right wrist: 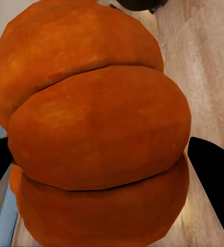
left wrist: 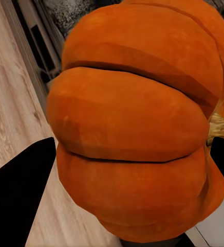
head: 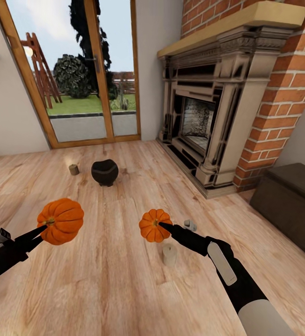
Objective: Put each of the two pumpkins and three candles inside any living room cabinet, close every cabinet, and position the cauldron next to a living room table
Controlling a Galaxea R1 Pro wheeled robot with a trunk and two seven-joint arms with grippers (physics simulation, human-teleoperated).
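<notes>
Non-task items I can list from the head camera:
- Light wood plank floor (head: pixel 115 280), across the whole foreground.
- Red-brick chimney wall (head: pixel 290 88), far right.
- Ornate fireplace surround (head: pixel 203 107) set in the brick, capped by a pale mantel (head: pixel 231 28).
- Wood-framed glass doors (head: pixel 77 70) at the back, a lawn and dark shrub (head: pixel 72 77) beyond.
- Plain pale wall (head: pixel 5 107), left.

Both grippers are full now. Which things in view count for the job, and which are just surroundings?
Job:
left pumpkin, in left gripper
right pumpkin, in right gripper
candles
cauldron
cabinet

Surroundings:
fireplace
glass doors
</notes>
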